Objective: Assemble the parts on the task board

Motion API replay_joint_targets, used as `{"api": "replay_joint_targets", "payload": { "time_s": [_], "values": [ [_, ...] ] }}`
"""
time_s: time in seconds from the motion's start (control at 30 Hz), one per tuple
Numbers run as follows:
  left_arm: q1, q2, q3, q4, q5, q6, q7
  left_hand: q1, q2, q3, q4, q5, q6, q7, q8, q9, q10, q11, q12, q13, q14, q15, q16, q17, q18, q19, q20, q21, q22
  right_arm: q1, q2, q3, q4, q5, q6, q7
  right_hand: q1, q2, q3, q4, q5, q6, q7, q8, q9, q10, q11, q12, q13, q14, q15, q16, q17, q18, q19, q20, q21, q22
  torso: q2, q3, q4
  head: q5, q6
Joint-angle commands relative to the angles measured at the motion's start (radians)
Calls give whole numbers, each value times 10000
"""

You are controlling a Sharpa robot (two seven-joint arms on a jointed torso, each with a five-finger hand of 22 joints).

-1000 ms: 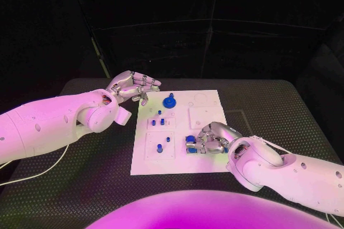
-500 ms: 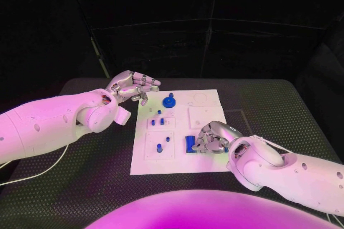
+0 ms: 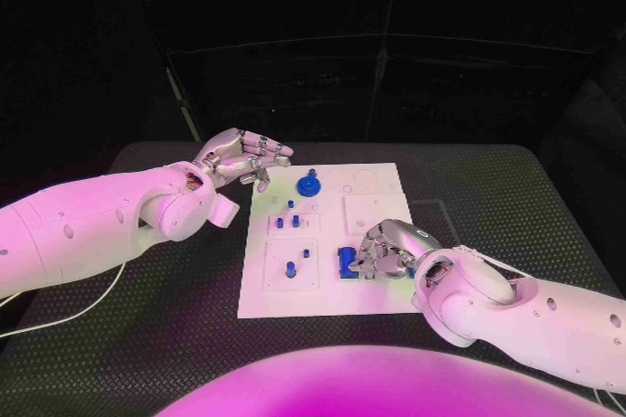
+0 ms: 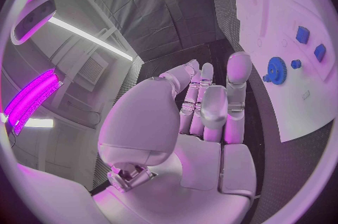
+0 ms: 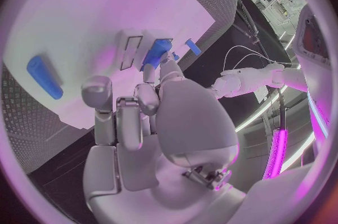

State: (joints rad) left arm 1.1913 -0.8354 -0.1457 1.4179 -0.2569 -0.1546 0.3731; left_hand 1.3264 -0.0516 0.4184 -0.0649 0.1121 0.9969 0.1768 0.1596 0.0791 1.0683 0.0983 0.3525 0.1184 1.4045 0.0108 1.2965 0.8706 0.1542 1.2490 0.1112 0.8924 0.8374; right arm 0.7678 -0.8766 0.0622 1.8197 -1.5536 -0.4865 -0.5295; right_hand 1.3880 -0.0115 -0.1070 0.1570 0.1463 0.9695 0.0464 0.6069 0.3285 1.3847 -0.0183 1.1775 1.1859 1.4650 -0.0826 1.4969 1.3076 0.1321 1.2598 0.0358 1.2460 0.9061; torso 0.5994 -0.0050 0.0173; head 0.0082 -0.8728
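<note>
Your left hand (image 3: 240, 158) hovers off the task board's (image 3: 378, 184) far left corner, fingers loosely spread, holding nothing.

On the matte white, flat board, a toothed blue gear (image 3: 308, 185) sits at the far end; short blue pegs (image 3: 287, 222) stand nearer.

Your right hand (image 3: 386, 251) rests low over the near right area, fingers curled at a rectangular blue block (image 3: 346, 260). Whether it grips the block, I cannot tell.

Risk: the block looks smooth and hard; a shallow pinch could let it twist, and it could jam tilted at its slot.

The desk (image 3: 156, 308) is black and ribbed.
</note>
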Motion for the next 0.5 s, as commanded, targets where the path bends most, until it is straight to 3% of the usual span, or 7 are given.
{"api": "replay_joint_targets", "payload": {
  "time_s": [0.03,0.1,0.23,0.3,0.37,0.5],
  "values": [
    [14,-2,8,16,43,92,33,-59,-3,57,24,-28,-65,10,26,-12,-101,-2,45,12,-70,7,-12,-5,71,-79,15,-30,-10,11,-138,4,120,140,-490,122,-384,21,-111,337,639,-254,52,-33,-26,18,-47,-8,-72,743,-18,11,974,-110,-32,-80,23,-58,-14,14,-26,8,2],
    [13,-1,8,17,43,100,25,-59,-3,57,24,-28,-65,10,26,-12,-101,-2,45,12,-70,7,-12,-5,71,-79,15,-30,-10,11,-318,8,220,379,-629,177,-548,-7,-221,515,861,-326,86,-57,-45,4,-16,-24,-84,740,3,3,961,-110,-33,-63,19,-59,-8,23,-27,7,2],
    [13,-5,8,27,43,115,-1,-60,4,64,23,-26,-76,12,25,-15,-114,0,52,14,-71,10,-10,-5,75,-87,17,-49,-30,15,-756,25,416,821,-801,249,-735,-94,-467,784,1423,-513,168,-193,-123,-9,48,-25,-81,737,52,-8,944,-111,-30,-23,17,-53,-3,4,-4,-64,2],
    [13,-11,8,31,43,117,-5,-60,4,64,23,-26,-76,12,25,-15,-114,0,52,14,-71,10,-10,-5,75,-87,17,-49,-30,17,-1002,75,468,961,-879,265,-706,-98,-516,825,1471,-617,212,-288,-172,-12,81,-20,-74,736,76,-11,941,-109,-36,-5,10,-64,-9,-5,-13,-80,2],
    [12,-17,8,32,43,112,-6,-60,4,64,23,-26,-76,12,25,-15,-114,0,52,14,-71,10,-10,-5,75,-87,17,-49,-30,19,-1246,146,469,1052,-937,257,-554,-54,-533,826,1493,-971,349,-581,-306,-32,183,-42,-92,727,147,-31,904,-106,-64,42,-22,-115,-19,-11,-31,-98,2],
    [11,-10,7,46,43,96,11,-60,4,64,23,-26,-76,12,25,-15,-114,0,52,14,-71,10,-10,-5,75,-87,17,-49,-30,21,-1799,230,551,1007,-791,132,-339,12,-596,820,1484,-1148,487,-895,-462,-80,306,-104,-146,726,258,-31,915,-101,-81,146,-46,-141,-13,-4,-39,-143,2]
  ]
}}
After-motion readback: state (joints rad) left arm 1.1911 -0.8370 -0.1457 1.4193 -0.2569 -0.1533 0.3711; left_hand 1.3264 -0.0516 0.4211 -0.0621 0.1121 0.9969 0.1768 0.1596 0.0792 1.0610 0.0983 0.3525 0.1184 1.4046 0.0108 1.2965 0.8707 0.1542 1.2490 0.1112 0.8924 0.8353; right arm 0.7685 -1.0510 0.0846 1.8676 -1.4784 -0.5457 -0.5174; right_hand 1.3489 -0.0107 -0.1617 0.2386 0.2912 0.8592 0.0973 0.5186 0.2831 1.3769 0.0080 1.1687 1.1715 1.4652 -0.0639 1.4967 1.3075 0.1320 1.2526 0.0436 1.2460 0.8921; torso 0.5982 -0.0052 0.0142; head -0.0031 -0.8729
